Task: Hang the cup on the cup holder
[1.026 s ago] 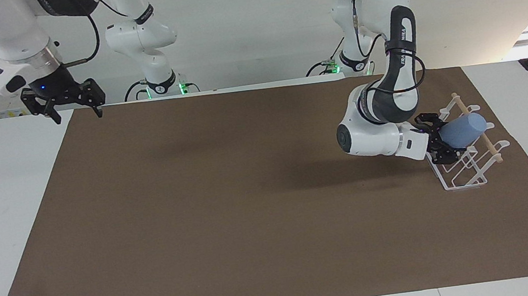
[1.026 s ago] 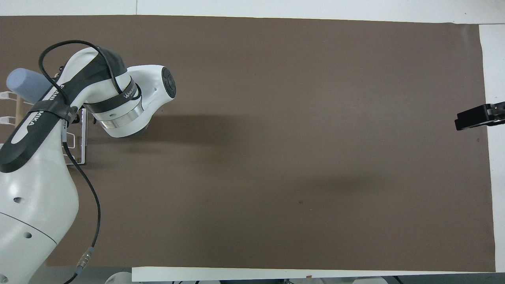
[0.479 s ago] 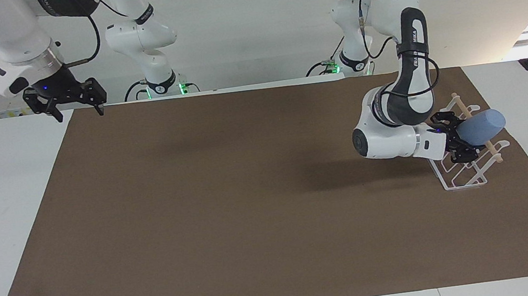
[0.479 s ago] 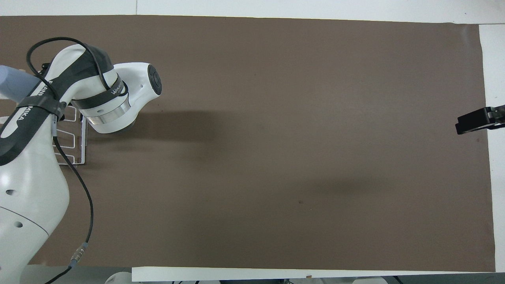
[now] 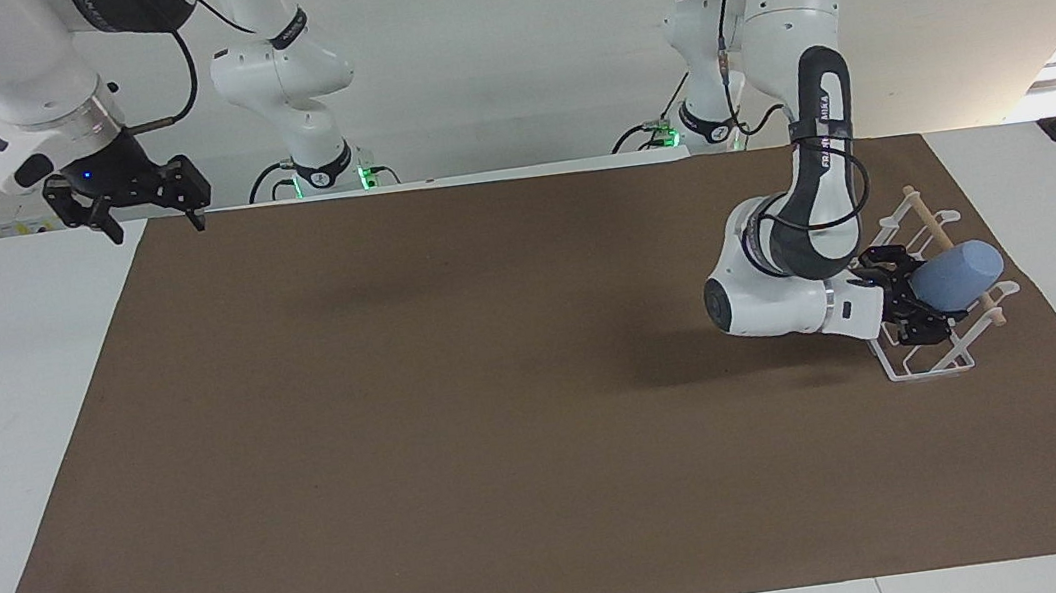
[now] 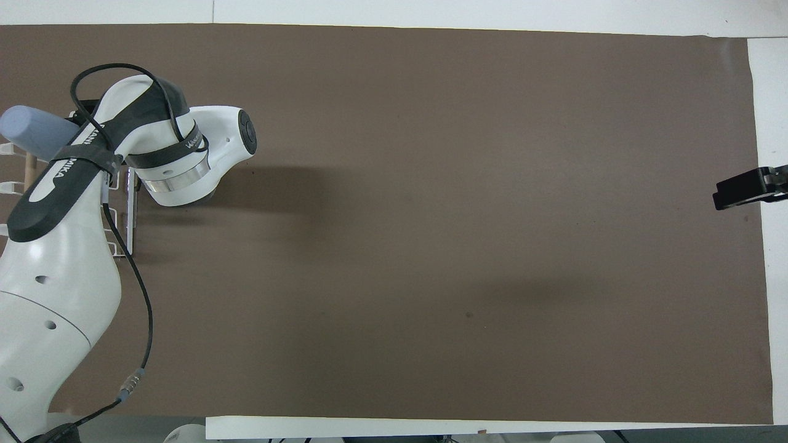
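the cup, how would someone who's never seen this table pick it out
On the brown mat, at the left arm's end, stands a white wire cup holder. Over it the left claw holds the cup on its side: the only light-blue, smooth, handleless thing there.

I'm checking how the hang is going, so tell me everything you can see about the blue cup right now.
The cup is a small light-blue tumbler, smooth, matte, plastic by its look, tapered, with no handle. It lies tilted on its side in the air, closed base pointing toward the left arm's end of the table. The left gripper is shut on its mouth end, holding it over the white wire cup holder, by the wooden dowel. Whether it touches a prong cannot be told.
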